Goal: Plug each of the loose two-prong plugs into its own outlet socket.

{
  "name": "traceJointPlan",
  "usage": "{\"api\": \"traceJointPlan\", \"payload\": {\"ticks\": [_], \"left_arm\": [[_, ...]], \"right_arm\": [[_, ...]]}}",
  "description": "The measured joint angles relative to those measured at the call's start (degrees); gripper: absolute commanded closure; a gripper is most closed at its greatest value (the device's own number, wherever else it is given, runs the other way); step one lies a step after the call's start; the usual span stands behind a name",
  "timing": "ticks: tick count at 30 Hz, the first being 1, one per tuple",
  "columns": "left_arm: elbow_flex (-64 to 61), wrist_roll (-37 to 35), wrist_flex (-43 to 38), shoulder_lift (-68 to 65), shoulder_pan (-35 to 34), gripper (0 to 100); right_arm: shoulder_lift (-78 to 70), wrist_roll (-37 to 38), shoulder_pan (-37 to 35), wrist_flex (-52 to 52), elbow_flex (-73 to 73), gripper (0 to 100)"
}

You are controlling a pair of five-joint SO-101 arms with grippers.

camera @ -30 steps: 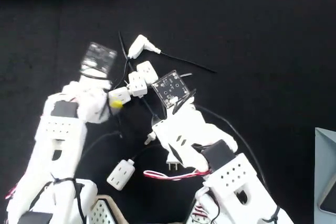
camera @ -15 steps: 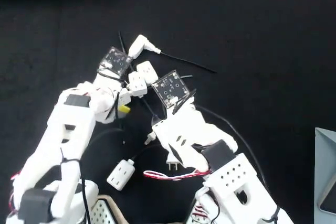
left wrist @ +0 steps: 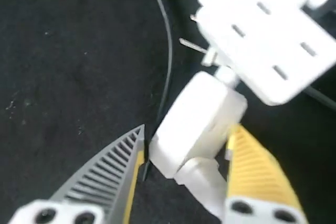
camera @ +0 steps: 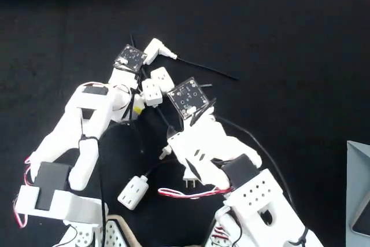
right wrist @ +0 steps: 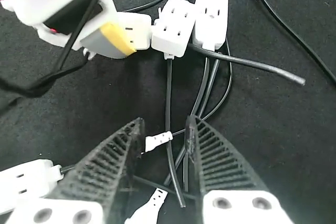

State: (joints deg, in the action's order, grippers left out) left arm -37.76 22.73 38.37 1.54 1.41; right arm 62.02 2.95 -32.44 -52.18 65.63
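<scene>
Left of centre on the bench (camera: 289, 56), the left gripper (left wrist: 187, 129) is closing on a white plug (left wrist: 197, 124) between its fingers, nose against the socket block (left wrist: 268, 40) (whether seated, I cannot tell); a straight push seems next. The right gripper (right wrist: 164, 123) hangs part open over a loose plug (right wrist: 157, 141).

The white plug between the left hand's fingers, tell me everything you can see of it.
The white plug is smooth, blocky plastic with rounded corners and a narrower neck at its rear. It sits tilted between the grey and yellow fingers of the left hand, over the black table cover. Its front end meets a white outlet block with slots; whether its prongs are seated cannot be told. A thin black cord runs past its side.
</scene>
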Motion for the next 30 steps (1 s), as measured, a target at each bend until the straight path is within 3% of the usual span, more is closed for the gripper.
{"api": "traceJointPlan", "payload": {"ticks": [8,21,23,27,30], "left_arm": [[0.62,-0.18,0.00,2.02,0.09,97],[5.19,-0.35,9.14,14.07,-2.73,97],[5.45,-0.44,9.76,14.07,-3.43,93],[5.45,-0.35,11.52,14.07,-3.43,76],[4.66,-0.44,11.69,14.07,-3.43,74]], "right_arm": [[0.00,0.00,0.00,0.00,0.00,86.8],[0.00,0.00,0.00,0.00,0.79,86.8],[0.00,0.00,0.00,0.00,0.79,86.8],[0.00,0.00,0.00,0.00,0.88,86.8],[0.00,0.00,0.00,0.00,0.88,86.8]]}}
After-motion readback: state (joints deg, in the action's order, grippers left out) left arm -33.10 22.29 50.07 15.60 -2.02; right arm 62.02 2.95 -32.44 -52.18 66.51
